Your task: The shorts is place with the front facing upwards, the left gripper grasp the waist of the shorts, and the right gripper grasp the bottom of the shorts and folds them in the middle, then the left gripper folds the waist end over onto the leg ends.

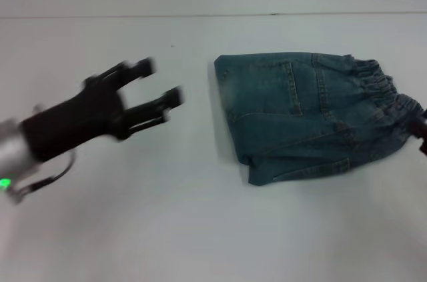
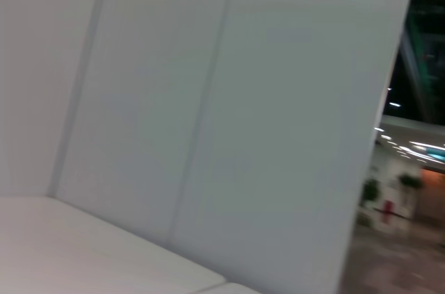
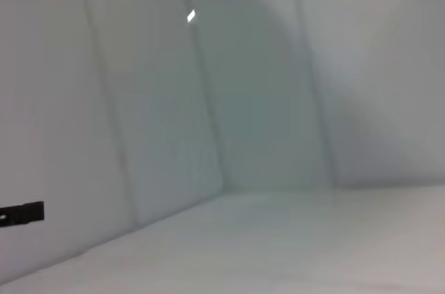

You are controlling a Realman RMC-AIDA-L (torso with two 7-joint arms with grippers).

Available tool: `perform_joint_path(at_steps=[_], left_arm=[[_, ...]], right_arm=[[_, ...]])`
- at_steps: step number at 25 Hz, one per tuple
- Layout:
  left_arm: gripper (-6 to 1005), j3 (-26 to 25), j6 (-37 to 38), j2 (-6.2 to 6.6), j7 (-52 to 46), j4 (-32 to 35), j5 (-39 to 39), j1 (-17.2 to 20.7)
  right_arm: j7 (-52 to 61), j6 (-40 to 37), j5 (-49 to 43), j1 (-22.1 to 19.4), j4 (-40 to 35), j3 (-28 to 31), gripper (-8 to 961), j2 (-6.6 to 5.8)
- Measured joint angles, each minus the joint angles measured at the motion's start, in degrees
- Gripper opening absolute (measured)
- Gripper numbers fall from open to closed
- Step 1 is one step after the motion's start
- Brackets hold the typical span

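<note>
The blue denim shorts (image 1: 310,112) lie folded into a compact bundle on the white table (image 1: 200,229), right of centre, with the elastic waist toward the right. My left gripper (image 1: 159,83) hovers open to the left of the shorts, well apart from them, with nothing between its fingers. Of my right gripper only a small dark piece (image 1: 421,132) shows at the right edge, beside the waist end. Both wrist views show only white walls and table, not the shorts.
The table's far edge (image 1: 213,15) meets a white wall. A dark tip of the other arm (image 3: 22,214) shows at the edge of the right wrist view.
</note>
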Motion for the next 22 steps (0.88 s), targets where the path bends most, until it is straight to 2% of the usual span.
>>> perform_joint_path(at_steps=[1,3,8,11,15,22], left_arm=[[894,-2.7,1.5,0.27,2.8,-1.7,0.1,2.6],[895,-4.2,2.3,0.63,4.1,-2.3,0.1,4.4],[888,-8.9,7.8,3.43,8.8,-6.8,0.6,9.5],[887,-11.2,10.7,4.46,11.7,-9.6,2.0,11.3],[887,-14.3,12.9,4.25,14.2,-10.0,5.8,13.0],[888,-14.7,14.6,3.87,15.3,-10.2,8.8,13.6]], right_arm=[[1.9,-0.2,-1.5,0.3,-1.4,0.0,292,0.05],[5.0,-0.4,-4.3,0.9,-4.4,0.0,375,0.17],[5.7,-0.6,-5.3,1.1,-5.7,0.3,626,0.22],[5.5,-0.4,-5.4,1.2,-5.7,0.1,688,0.09],[4.1,-0.3,-5.4,1.2,-5.1,0.0,770,0.08],[1.3,0.2,-5.5,1.3,-3.1,-0.5,914,0.11]])
